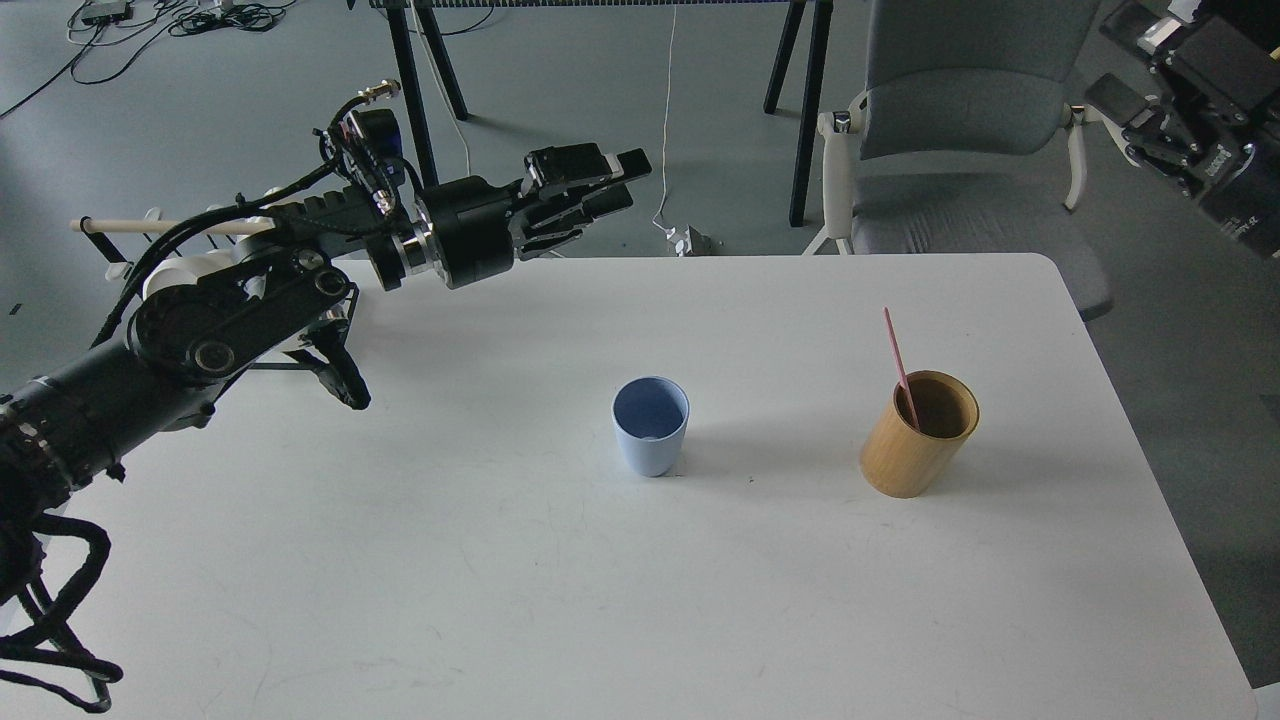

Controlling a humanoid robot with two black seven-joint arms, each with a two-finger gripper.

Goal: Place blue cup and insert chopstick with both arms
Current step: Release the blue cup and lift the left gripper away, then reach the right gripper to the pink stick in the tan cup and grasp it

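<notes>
The left fingers (590,185) hang above the middle of the far edge of the bench (420,560), pointing right toward the chair. The black fingers (585,165) lie stacked close together and hold nothing; from this angle I cannot tell whether they are closed or slightly parted. The right fingers (1130,105) sit in the top right corner, off the bench and beside the chair, partly cut off by the frame; they grip nothing that shows, and how far apart they stand cannot be told.

The blue cup (651,427) stands upright near the middle of the bench, mouth up, nothing inside it, well apart from both arms. To its right, with a clear gap between, stands a tan wooden holder (915,440), also upright. The pink chopstick (899,365) rests in that holder, leaning toward the upper left with its top end rising above the rim.

Behind the bench's far right side is a grey chair (960,150). Behind the left arm (230,310), a pale wooden rod (150,227) sticks out to the left.
</notes>
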